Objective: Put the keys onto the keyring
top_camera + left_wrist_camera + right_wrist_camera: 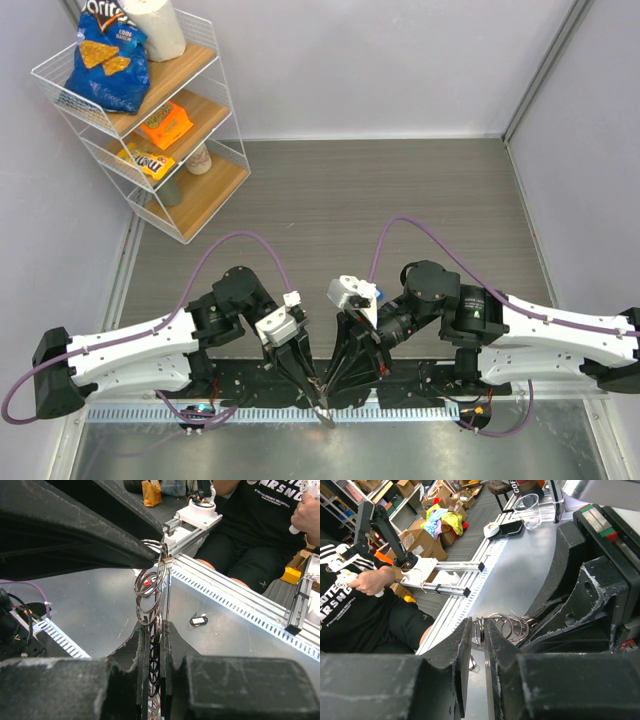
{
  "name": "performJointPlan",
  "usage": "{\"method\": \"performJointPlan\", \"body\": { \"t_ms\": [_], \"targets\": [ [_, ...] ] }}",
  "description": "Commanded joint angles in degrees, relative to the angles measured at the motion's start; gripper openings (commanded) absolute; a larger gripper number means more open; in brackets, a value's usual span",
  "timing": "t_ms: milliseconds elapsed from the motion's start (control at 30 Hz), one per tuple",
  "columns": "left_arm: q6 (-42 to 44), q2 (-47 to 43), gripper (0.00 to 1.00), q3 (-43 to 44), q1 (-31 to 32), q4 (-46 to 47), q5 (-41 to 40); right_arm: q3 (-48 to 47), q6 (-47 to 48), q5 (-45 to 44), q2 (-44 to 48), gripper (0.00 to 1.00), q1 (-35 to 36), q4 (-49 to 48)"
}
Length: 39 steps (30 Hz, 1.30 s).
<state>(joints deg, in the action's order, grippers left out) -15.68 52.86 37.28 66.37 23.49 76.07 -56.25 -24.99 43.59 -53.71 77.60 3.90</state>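
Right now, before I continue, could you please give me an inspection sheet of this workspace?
Surface: grey metal table.
Job's things: keyring, a chain of rings, held in the left gripper; keys not identified.
Clutter: small dark object on the table, too small to name.
Grippers: left gripper shut on keyring; right gripper closing on its other end.
Cables: purple cables arch over both arms.
Surroundings: wire shelf with snacks; seated person beyond the table.

The keyring [150, 587] gleams silver-grey between the matt black, white-scuffed fingers [127, 652] of the left gripper [156, 632], while just beyond the fingertips a small black-and-white object [198, 621] sits on the dull brushed-silver table [95, 610] with its pale slotted rail [240, 600].
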Motion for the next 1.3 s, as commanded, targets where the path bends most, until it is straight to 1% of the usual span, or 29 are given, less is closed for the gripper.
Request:
{"method": "performJointPlan", "body": {
  "t_ms": [0, 167, 200, 233, 267, 567, 700, 800, 867, 1000, 1067, 1100, 1200, 1267],
  "targets": [
    [1.0, -0.7, 0.0, 1.8, 0.0, 0.9, -0.8, -1.7, -0.5, -0.8, 1.1, 0.2, 0.5, -1.7],
    [1.6, -1.1, 0.0, 1.5, 0.0, 0.2, -1.0, -1.9, -0.2, -1.0, 1.2, 0.13, 0.8, -1.2],
    [2.0, -1.2, 0.0, 1.6, 0.0, -0.4, -1.1, -1.9, -0.1, -1.1, 1.2, 0.11, 0.8, -1.2],
    [2.1, -1.4, 0.0, 1.5, 0.1, -0.6, -1.2, -1.8, -0.1, -1.1, 1.2, 0.06, 0.8, -0.9],
    [2.4, -1.5, 0.0, 1.7, 0.0, -0.9, -1.3, -1.8, 0.0, -1.3, 1.2, 0.05, 0.9, -0.8],
    [2.9, -3.2, 0.0, 1.8, 0.1, -2.2, -3.8, -1.1, 2.1, -4.9, 3.9, 0.05, 0.9, 1.7],
    [2.7, -3.5, 0.0, 1.3, 0.0, -1.9, -6.1, 0.3, 2.8, -8.0, 8.5, 0.05, 0.9, 0.0],
    [0.7, -3.4, 0.0, 0.3, 0.0, 1.4, -7.3, 1.1, 3.0, -10.9, 10.9, 0.05, 1.0, -2.2],
    [-1.9, -2.9, 0.0, -0.7, 0.1, 6.5, -8.1, 1.8, 3.2, -12.4, 11.7, 0.05, 1.0, -3.5],
    [-6.5, -1.5, 0.0, -1.4, 0.0, 14.3, -10.0, 3.2, 2.7, -15.4, 12.0, 0.05, 1.0, -9.8],
    [-8.0, -0.2, 0.0, -1.2, 0.1, 16.5, -11.6, 4.0, 2.9, -17.2, 12.1, 0.05, 1.0, -11.9],
    [-8.4, 0.1, 0.01, -1.2, 0.1, 16.9, -12.3, 4.1, 3.2, -18.0, 12.6, 0.05, 1.0, -12.8],
    [-9.0, 0.7, 0.12, -1.0, 0.0, 16.9, -14.6, 4.7, 4.5, -20.1, 14.8, 0.05, 1.0, -15.6],
    [-8.1, 0.2, 0.15, -0.9, 0.1, 15.4, -16.5, 4.7, 5.7, -22.2, 16.0, 0.05, 1.0, -15.6]
  ]
}}
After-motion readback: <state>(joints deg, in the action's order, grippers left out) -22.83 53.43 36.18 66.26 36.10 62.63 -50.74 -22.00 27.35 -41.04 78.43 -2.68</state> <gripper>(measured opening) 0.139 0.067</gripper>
